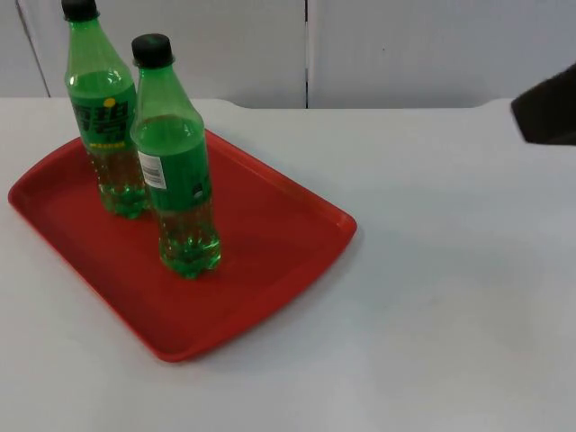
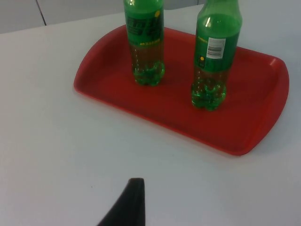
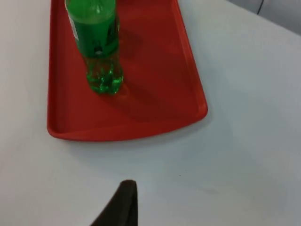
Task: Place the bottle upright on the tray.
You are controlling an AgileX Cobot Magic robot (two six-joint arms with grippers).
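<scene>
A red tray (image 1: 270,236) lies on the left half of the white table. Two green bottles with black caps stand upright on it. The rear bottle (image 1: 103,117) is near the tray's far left corner. The front bottle (image 1: 175,171), with a barcode label, is nearer the tray's middle. In the left wrist view both the rear bottle (image 2: 146,42) and the front bottle (image 2: 214,56) stand on the tray (image 2: 256,108). My left gripper (image 2: 132,202) hangs over bare table beside the tray. My right gripper (image 3: 123,203) hangs over bare table off the tray's (image 3: 155,75) end, well away from the bottle (image 3: 96,42).
The right arm (image 1: 547,110) shows as a dark shape at the table's far right. A grey partition wall (image 1: 396,45) closes the table's back edge. White table top (image 1: 450,288) stretches to the right of the tray and in front of it.
</scene>
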